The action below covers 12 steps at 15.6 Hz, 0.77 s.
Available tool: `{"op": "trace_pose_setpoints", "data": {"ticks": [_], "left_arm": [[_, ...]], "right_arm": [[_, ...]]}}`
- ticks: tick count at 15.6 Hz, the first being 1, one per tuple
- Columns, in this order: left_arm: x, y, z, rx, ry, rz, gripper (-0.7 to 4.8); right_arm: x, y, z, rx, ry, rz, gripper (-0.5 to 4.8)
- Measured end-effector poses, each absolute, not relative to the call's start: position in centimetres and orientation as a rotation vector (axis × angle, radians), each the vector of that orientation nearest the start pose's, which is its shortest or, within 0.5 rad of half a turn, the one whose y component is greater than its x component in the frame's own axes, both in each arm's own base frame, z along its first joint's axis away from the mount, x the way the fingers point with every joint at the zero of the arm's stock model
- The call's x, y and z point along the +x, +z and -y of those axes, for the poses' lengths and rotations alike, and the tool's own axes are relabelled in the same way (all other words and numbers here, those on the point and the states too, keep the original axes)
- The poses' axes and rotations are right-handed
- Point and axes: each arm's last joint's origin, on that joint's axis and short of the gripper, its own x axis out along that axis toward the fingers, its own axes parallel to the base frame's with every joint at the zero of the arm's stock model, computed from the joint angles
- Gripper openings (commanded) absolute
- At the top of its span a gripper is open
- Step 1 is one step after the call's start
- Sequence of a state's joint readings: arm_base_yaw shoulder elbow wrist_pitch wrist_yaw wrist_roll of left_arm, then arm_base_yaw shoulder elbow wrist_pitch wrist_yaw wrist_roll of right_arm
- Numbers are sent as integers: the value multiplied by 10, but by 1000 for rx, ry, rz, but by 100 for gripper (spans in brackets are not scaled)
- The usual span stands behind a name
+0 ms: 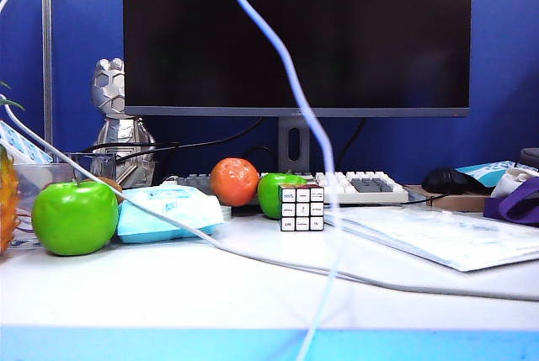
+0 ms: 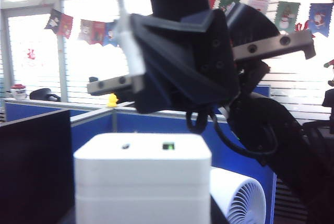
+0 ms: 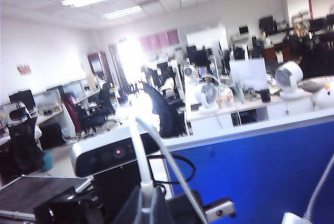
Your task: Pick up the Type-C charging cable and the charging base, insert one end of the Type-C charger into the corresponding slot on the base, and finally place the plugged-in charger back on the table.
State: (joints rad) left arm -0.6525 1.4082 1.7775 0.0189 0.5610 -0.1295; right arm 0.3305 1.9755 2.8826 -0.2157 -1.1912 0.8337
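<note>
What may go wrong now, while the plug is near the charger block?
1. The right pincer holds the cable just behind the plug, off to one side of the ports; it may miss.
2. The left pincer holds the charger block only low down; pushing may tilt it.
3. The hanging cable could catch the puzzle cube.

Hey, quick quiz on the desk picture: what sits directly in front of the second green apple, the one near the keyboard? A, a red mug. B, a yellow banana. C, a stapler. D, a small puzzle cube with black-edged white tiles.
D: in the exterior view the small puzzle cube with black-edged white tiles stands just before the round green apple by the white keyboard, partly hiding it.
</note>
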Motion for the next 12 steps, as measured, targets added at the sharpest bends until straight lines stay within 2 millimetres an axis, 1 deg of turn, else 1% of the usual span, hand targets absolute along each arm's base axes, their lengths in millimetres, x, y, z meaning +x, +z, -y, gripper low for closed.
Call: {"op": "trace_pose_setpoints", "data": {"ticks": [2,4,7,9,12], "left_arm": [[205,543,176,-133,-1224,333,17],[205,544,176,-134,-1225,334,17],[204,544,176,-164,-1250,316,17],[203,546,175,-180,-1261,331,17],[201,549,175,-209,-1291,348,17]], "right_arm": [[261,626,-127,329,1644,37,-1],[259,626,-128,314,1661,42,-1],[256,625,-137,297,1699,39,-1],[258,625,-133,289,1687,46,-1],[257,624,-135,265,1694,62,-1]]}}
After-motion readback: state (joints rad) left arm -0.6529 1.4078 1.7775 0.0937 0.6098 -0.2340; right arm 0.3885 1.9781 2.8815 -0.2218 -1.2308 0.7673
